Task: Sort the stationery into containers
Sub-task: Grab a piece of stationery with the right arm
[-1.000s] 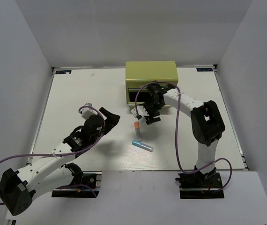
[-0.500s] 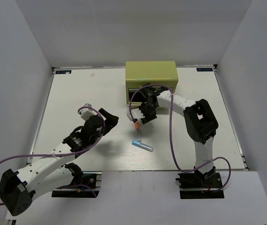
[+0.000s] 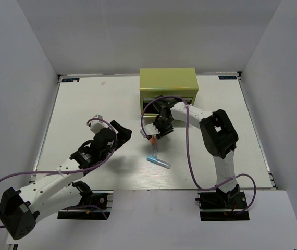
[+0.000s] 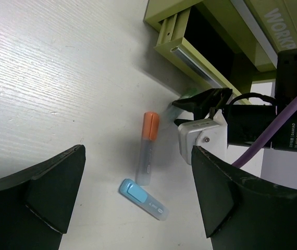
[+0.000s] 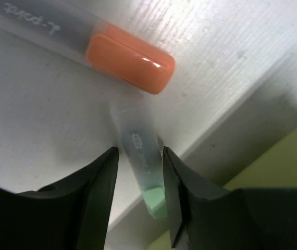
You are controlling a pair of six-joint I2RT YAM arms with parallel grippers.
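Mint-green highlighter [image 5: 142, 174] between fingers [image 5: 97, 185] of right hand [image 5: 138, 154], orange-capped highlighter [image 5: 130, 62] just beside

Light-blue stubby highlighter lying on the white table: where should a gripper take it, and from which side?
Take the light-blue stubby highlighter at mid-barrel, coming straight down from above with the fingers across its short width. It lies flat and diagonal on the white table, so only its long sides offer a pinch. Keep off the end beside the orange-capped highlighter.
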